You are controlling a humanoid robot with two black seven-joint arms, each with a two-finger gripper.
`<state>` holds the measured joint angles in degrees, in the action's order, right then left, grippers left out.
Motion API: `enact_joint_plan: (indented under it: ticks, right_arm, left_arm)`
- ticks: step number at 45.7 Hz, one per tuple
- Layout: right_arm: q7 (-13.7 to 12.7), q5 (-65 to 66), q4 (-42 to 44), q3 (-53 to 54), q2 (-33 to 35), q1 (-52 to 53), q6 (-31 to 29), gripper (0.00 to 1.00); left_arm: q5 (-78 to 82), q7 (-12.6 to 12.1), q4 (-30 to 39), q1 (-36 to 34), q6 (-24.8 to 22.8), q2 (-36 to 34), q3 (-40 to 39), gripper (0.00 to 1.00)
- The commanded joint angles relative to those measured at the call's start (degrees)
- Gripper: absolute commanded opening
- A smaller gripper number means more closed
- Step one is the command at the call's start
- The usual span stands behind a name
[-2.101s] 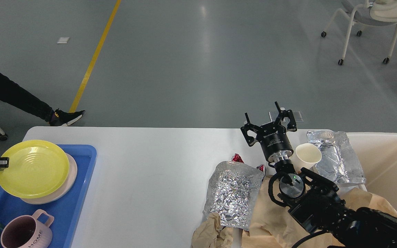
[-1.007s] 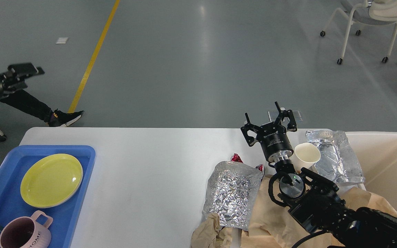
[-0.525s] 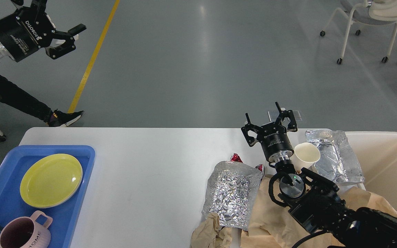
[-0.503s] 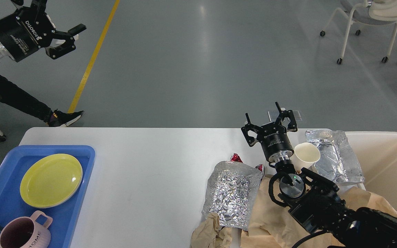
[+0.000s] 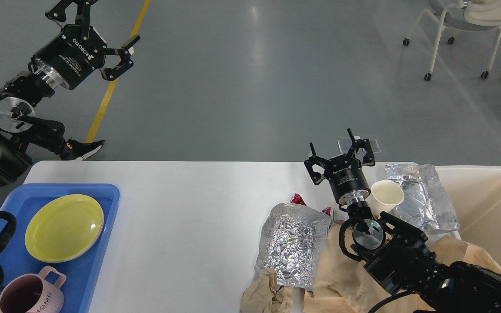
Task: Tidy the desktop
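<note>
The white desktop fills the lower frame beneath grey floor, a blue tray with a yellow plate at lower left. My left gripper hangs upper left, fingers spread, empty. My right gripper hovers right of centre, fingers apart, beside a paper cup.

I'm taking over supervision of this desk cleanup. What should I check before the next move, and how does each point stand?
1. Left gripper open and empty: ok.
2. Right gripper open and empty: ok.
3. Yellow plate resting in the blue tray: ok.
4. Desktop free of trash: not ok; foil bag, paper cup and brown paper remain.
5. Beige bin has room: ok.
6. What the red wrapper is: cannot tell.
</note>
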<state>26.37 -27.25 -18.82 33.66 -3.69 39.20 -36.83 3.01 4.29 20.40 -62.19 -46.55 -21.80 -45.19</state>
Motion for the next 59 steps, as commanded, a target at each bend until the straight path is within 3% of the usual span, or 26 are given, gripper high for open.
enact_joint_plan:
  ticks: [1,16,31,40,59]
  right_arm:
    - [0.00,0.00,0.01,0.00,0.00,0.00,0.00,1.00]
    - [0.00,0.00,-0.08,0.00,0.00,0.00,0.00,1.00]
    - [0.00,0.00,0.01,0.00,0.00,0.00,0.00,1.00]
    - [0.00,0.00,0.10,0.00,0.00,0.00,0.00,1.00]
    - [0.00,0.00,0.19,0.00,0.00,0.00,0.00,1.00]
  left_arm:
    - [-0.02,0.19,-0.01,1.45,0.31,1.06,-0.16,0.97]
    - [-1.95,0.54,-0.01,8.66,0.49,2.81,-1.48,0.99]
    - [-3.01,7.13,-0.01,21.75,0.05,7.65,-4.29,1.00]
    - [-3.10,7.31,-0.01,25.27,-0.12,8.26,-4.38,1.00]
    - [-4.15,7.13,-0.01,25.54,-0.39,8.26,-4.29,1.00]
